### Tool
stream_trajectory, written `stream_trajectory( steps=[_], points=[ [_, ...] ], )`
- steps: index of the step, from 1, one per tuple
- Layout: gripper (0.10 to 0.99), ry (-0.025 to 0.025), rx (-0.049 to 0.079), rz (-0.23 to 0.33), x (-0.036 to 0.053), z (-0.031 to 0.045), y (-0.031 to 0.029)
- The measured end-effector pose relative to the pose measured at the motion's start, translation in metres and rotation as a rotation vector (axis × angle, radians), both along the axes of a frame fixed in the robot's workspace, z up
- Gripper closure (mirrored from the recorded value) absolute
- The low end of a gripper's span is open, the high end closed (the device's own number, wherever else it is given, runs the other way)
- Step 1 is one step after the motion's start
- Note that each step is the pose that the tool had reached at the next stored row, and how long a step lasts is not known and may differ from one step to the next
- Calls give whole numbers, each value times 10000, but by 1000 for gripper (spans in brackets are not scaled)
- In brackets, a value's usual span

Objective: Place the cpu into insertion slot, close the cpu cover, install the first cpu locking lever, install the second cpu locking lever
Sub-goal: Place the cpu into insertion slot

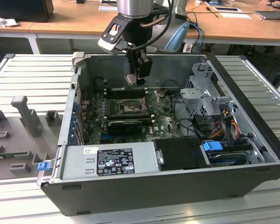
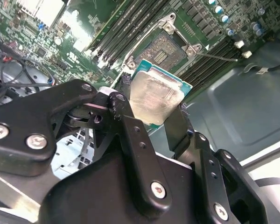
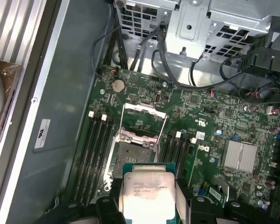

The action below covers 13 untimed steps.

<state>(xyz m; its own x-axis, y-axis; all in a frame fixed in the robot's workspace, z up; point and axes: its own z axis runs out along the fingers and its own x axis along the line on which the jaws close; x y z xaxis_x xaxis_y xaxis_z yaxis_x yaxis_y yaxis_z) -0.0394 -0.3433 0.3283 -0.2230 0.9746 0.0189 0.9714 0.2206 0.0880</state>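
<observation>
We are seeing the arm (image 1: 135, 9) reaching straight down from above into the open computer case (image 1: 144, 191), its gripper (image 1: 136, 80) hanging over the green motherboard (image 1: 166, 122). The jaws are clamping the cpu (image 1: 132, 80) by two opposite edges, and it is hovering above the insertion slot (image 1: 129, 107), apart from it.

The cpu (image 3: 147, 196) gleams silver-grey with a teal edge, the circuit board (image 3: 210, 121) is green, the claw (image 1: 136, 78) black, the ribbed worktop (image 1: 32, 79) pale grey, one tab (image 1: 43, 165) blue.
</observation>
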Motion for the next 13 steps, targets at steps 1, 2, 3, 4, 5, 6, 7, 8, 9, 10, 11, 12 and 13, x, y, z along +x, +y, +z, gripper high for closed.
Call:
stream_trajectory(
  steps=[1, 2, 3, 4, 5, 6, 7, 8, 9, 10, 11, 12, 13],
  points=[
    [553, -1, 1, -29, 0, -9, 0],
    [553, -1, 2, -33, 0, -16, 0],
    [553, -1, 1, -33, 0, -21, 0],
    [553, 0, 1, -34, 0, -29, 0],
    [553, 1, 1, -34, 0, -38, 0],
    [553, 2, -2, -35, 0, -43, 0],
    [553, 2, -5, -40, 0, -44, 0],
    [553, 2, -7, -56, 0, -45, 0],
    [553, 1, -6, -74, 0, -47, 0],
    [553, 0, -7, -122, 0, -50, 0],
    [553, 0, -7, -154, 0, -51, 0],
    [553, 0, -7, -192, 0, -53, 0],
    [553, 1, -7, -249, 0, -55, 0]
  ],
)
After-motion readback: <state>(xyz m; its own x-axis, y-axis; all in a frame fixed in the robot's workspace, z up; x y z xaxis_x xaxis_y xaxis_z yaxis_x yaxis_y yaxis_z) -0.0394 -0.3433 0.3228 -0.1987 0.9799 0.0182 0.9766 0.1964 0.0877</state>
